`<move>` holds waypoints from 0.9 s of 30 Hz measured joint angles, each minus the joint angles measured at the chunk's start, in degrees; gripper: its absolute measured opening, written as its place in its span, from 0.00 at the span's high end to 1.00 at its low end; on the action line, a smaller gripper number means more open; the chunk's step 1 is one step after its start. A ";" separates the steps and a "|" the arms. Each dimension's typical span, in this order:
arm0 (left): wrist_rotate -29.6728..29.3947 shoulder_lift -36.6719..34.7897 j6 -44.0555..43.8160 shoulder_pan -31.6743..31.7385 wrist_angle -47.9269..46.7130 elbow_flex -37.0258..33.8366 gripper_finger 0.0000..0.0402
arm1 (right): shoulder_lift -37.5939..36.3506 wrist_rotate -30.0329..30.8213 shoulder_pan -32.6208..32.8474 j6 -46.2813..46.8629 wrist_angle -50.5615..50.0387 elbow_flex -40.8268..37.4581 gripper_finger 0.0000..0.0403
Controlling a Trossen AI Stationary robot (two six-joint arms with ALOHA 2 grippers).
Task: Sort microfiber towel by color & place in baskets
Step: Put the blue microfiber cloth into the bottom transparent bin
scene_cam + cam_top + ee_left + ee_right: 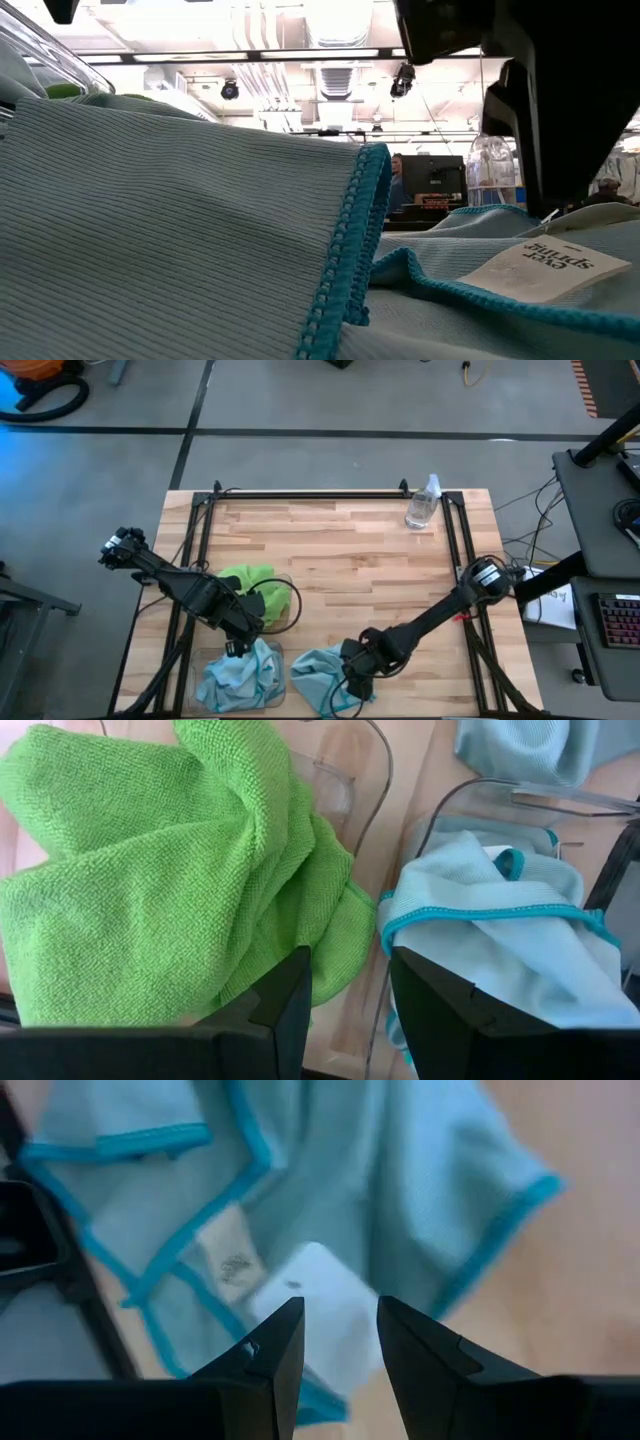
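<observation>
Right now the right hand [352,682], fingers parted, hovered over the loose blue towel [318,670] on the tabletop [350,550] beside the blue-towel basket [205,660]; it should pinch a thick fold, not the tag [315,1315]. Left hand [236,647], fingers parted and empty, hung between both baskets.

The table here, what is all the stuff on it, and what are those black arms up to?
Green towel: one, lime green, bunched in the farther clear basket on the left.
Blue towels: two, pale blue-teal; one in the nearer basket at the front edge, one loose on the wood beside it, with a white tag.
Baskets: two, clear plastic, farther and nearer, left front of the table.
Spray bottle: one, clear, far right of the table.
Table: one, light wood.
Left gripper: dark, open, empty, over the baskets.
Right gripper: dark, open, over the loose blue towel.
</observation>
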 joint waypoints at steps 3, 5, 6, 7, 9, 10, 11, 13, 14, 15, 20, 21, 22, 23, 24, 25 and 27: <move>0.42 -0.06 0.36 0.00 -0.08 0.00 0.69 | 1.11 -0.82 0.10 0.70 1.68 0.00 0.69; 1.27 -0.07 1.18 -0.01 -0.12 0.00 0.69 | 2.05 -1.24 0.10 1.48 3.19 0.00 0.69; 1.44 -0.07 1.53 0.00 -0.23 0.00 0.69 | 2.53 -1.73 0.10 2.13 3.70 0.00 0.69; 1.51 -0.07 1.78 -0.03 -0.45 0.00 0.69 | 3.02 -2.01 0.10 2.61 4.61 0.00 0.69; 1.57 -0.07 2.38 -0.11 -0.87 0.02 0.69 | 4.12 -2.45 0.09 3.81 6.39 0.00 0.69; 1.73 -0.07 2.78 -0.16 -1.19 0.08 0.69 | 4.75 -2.84 0.08 4.31 6.88 0.00 0.69; 1.99 -0.07 3.10 -0.26 -1.55 0.24 0.69 | 5.42 -3.47 0.08 4.90 7.71 0.00 0.69; 2.16 -0.08 3.91 -0.39 -2.01 0.60 0.69 | 6.16 -4.37 0.06 5.65 8.68 0.04 0.69; 2.23 -0.13 4.36 -0.43 -1.98 0.72 0.69 | 6.60 -4.80 0.06 6.22 9.08 0.15 0.69; 2.35 -0.18 4.75 -0.53 -2.01 0.80 0.69 | 6.76 -4.87 0.06 6.61 9.17 0.19 0.69; 2.72 -0.56 6.46 -0.73 -2.43 0.83 0.69 | 7.03 -5.10 -0.22 7.54 9.56 0.17 0.69; 2.73 -0.73 6.73 -0.74 -2.43 0.83 0.69 | 7.01 -5.05 -0.30 7.53 9.78 0.17 0.69; 2.71 -0.81 6.97 -0.76 -2.47 0.83 0.69 | 6.95 -5.00 -0.42 7.49 9.94 0.17 0.69; 2.71 -0.91 7.16 -0.79 -2.57 0.83 0.69 | 6.90 -4.85 -0.63 7.44 9.94 0.14 0.69; 2.71 -1.08 7.27 -0.79 -2.81 0.83 0.69 | 6.87 -4.65 -0.90 7.43 9.92 0.13 0.69; 2.71 -1.22 7.30 -0.79 -3.15 0.83 0.69 | 6.78 -4.21 -1.19 7.45 9.90 0.13 0.69; 2.71 -1.67 7.26 -0.79 -3.44 0.83 0.69 | 6.61 -3.47 -1.96 6.83 9.94 0.11 0.69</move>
